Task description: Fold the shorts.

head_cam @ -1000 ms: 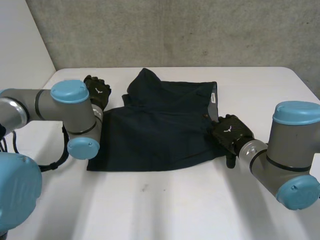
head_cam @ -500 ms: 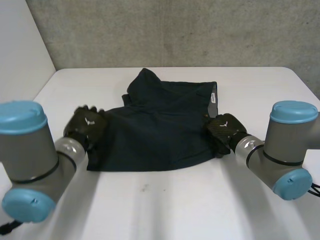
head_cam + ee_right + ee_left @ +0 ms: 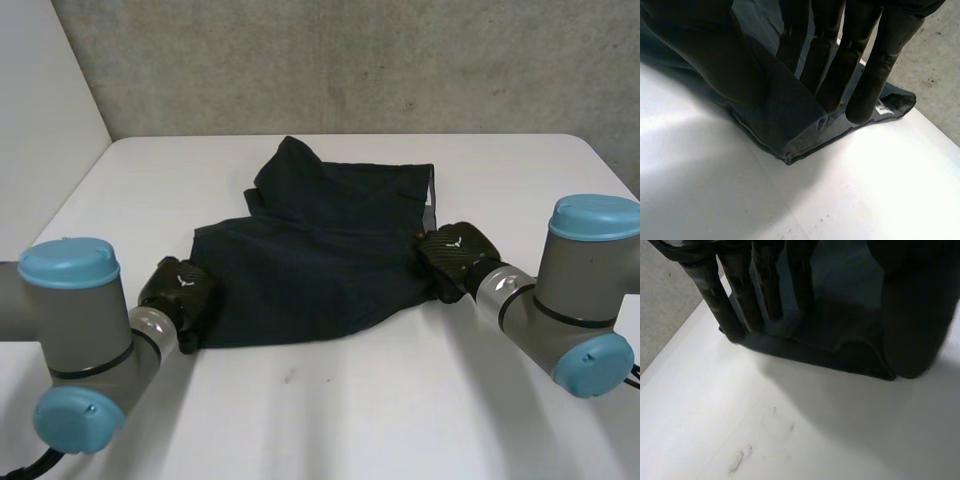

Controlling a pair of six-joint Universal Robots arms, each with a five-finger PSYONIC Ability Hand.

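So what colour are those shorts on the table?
Dark navy blue, plain; the shorts show best in the head view.

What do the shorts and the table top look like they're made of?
Shorts: thin woven fabric, likely cotton or a blend, matte dark navy. It creases softly and shows a stitched hem in the right wrist view. Table: smooth, hard white surface, probably laminate, faintly glossy, with small scuff marks.

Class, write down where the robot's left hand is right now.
Head view: the left hand is at the near left corner of the shorts, opposite the right hand on their right edge.
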